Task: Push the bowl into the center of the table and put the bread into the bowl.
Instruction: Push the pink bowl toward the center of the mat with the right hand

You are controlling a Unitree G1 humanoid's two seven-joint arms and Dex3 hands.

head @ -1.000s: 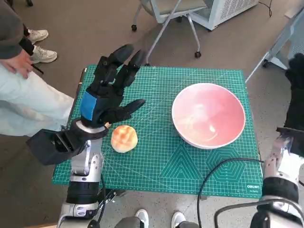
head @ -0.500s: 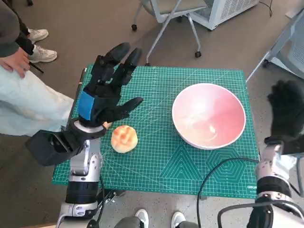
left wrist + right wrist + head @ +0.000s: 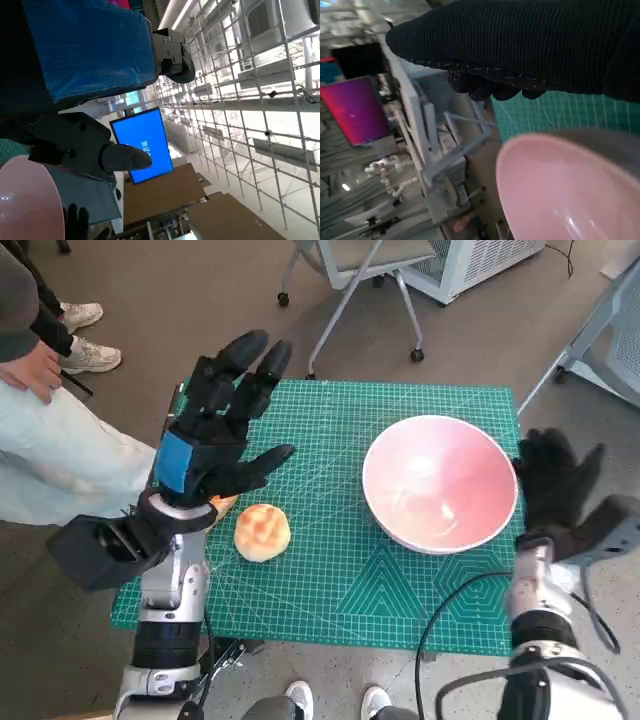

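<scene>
A pink bowl (image 3: 440, 482) sits on the right part of the green cutting mat (image 3: 330, 570), and it also fills part of the right wrist view (image 3: 560, 195). A round golden bread roll (image 3: 262, 531) lies on the mat's left part. My left hand (image 3: 218, 430) is raised above the mat's left edge, fingers spread, holding nothing, just beyond the roll. My right hand (image 3: 555, 490) in its black glove stands open beside the bowl's right rim, close to it; contact cannot be told. The bowl's rim (image 3: 25, 200) shows in the left wrist view.
A person in pale trousers (image 3: 60, 460) sits at the left, near the table's left edge. An office chair base (image 3: 350, 290) stands beyond the far edge. A black cable (image 3: 470, 600) loops over the mat's near right corner.
My right hand has come in from the far right and down to the bowl's right rim. The left hand has barely moved. Bowl and bread have not moved.
</scene>
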